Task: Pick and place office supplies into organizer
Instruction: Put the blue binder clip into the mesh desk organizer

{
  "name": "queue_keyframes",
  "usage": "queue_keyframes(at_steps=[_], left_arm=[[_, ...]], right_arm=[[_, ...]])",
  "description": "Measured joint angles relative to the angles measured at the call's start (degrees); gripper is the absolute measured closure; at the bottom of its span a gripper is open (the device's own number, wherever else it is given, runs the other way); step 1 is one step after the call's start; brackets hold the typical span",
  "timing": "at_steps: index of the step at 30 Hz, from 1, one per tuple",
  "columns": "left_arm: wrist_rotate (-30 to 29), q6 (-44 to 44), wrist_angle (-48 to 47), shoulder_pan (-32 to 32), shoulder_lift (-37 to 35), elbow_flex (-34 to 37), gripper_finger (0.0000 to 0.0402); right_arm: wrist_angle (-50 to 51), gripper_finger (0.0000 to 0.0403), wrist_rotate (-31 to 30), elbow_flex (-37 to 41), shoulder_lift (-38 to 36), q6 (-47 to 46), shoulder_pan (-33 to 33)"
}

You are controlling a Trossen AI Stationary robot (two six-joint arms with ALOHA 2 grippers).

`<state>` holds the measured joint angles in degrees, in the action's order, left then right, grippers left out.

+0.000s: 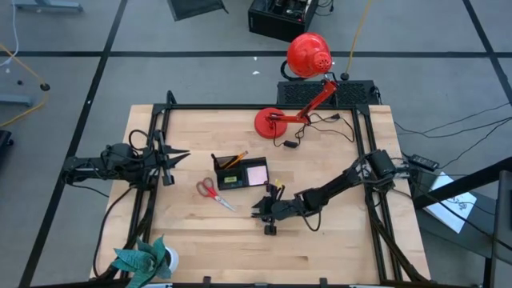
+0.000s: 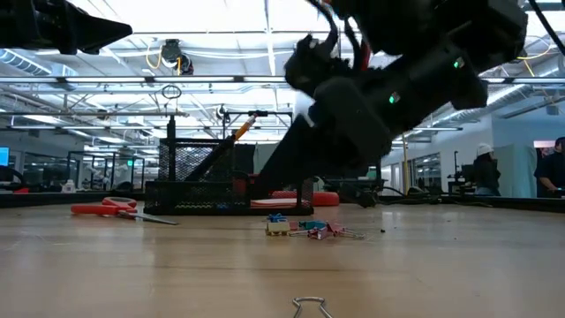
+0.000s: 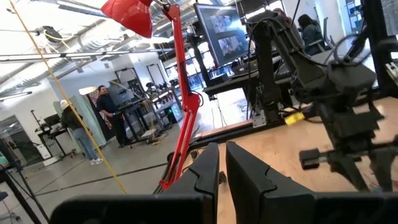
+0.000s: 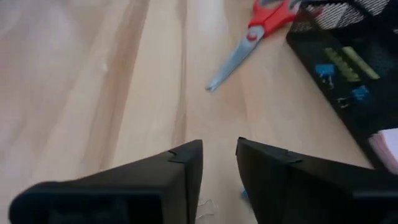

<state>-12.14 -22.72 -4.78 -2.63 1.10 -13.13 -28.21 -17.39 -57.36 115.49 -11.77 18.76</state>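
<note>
Right gripper (image 4: 219,163) low over the table just in front of the organizer (image 1: 240,173), fingers parted, holding nothing. Small clips (image 2: 305,229) lie beneath it. Next, probably: close on one clip. Left gripper (image 3: 222,177) waits, nearly closed.

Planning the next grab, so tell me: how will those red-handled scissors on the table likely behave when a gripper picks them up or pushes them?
The scissors lie flat on the wood, so fingers probably have little to pinch. Pushed, they would likely slide rather than roll. The long metal blades look stiff, not floppy, and may pivot if nudged off-centre.
</note>
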Motion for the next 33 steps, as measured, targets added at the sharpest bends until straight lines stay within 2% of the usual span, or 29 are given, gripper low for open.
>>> queue_keyframes(at_steps=[6, 20, 29, 33], left_arm=[[-0.1, 0.0, -0.2, 0.0, 0.0, 0.0, 0.0366], [-0.4, 0.0, -0.2, 0.0, 0.0, 0.0, 0.0366], [-0.4, 0.0, -0.2, 0.0, 0.0, 0.0, 0.0366], [-0.4, 0.0, -0.2, 0.0, 0.0, 0.0, 0.0366]], right_arm=[[2.0, 0.0339, -2.1, -1.5, 2.5, 0.8, -0.8], [23.8, 0.0383, -2.7, -1.7, -0.9, -11.9, 1.1], [39.8, 0.0402, -9.8, -1.6, -6.6, -18.3, 4.8], [39.7, 0.0402, -12.4, -1.1, -8.3, -16.7, 6.0]])
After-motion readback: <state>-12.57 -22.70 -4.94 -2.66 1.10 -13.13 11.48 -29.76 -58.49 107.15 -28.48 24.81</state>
